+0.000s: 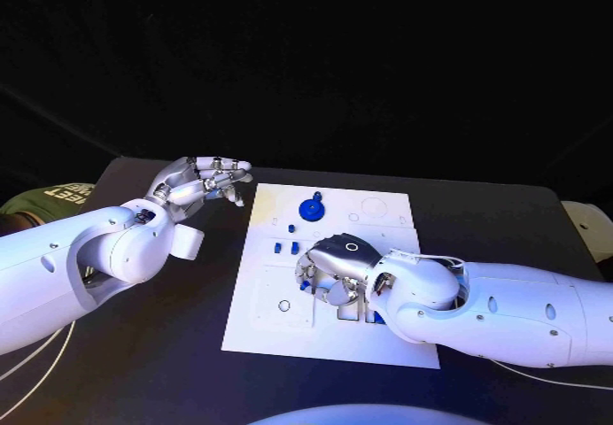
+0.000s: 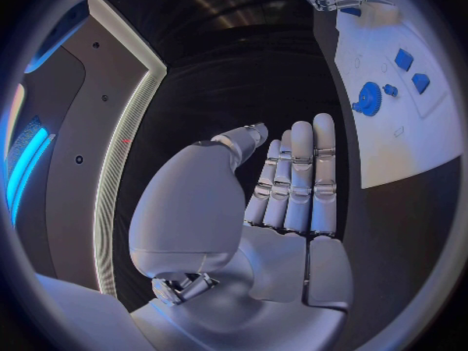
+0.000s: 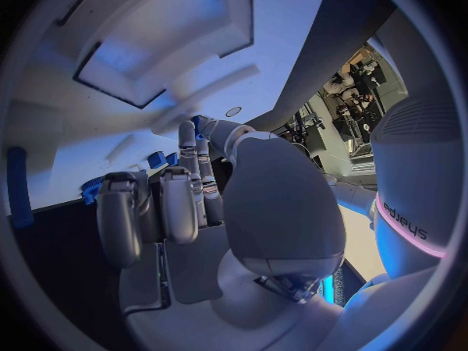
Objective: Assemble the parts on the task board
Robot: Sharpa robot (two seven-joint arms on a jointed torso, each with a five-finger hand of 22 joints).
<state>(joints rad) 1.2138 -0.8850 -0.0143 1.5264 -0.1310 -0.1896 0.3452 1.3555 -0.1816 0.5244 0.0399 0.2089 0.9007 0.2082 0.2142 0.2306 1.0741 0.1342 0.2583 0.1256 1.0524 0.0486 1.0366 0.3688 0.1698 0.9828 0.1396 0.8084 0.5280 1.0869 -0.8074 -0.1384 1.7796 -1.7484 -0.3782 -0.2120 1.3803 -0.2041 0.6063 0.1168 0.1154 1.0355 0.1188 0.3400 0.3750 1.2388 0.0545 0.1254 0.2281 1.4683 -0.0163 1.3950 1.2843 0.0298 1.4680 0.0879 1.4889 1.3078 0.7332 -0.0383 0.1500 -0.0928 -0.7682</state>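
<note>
Task board (image 1: 384, 341): white, mid-table. Blue round part (image 1: 312, 209): far end. Right hand (image 1: 343, 266): over board centre, grasp indeterminable. Left hand (image 1: 201, 183): beside board, fingers extended, empty.

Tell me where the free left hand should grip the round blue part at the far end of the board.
Probably by its rim, from above. The round blue part lies flat on the task board, so only its edge and a small raised centre offer purchase. The left hand hovers open beside the board's left edge and could come across.
</note>
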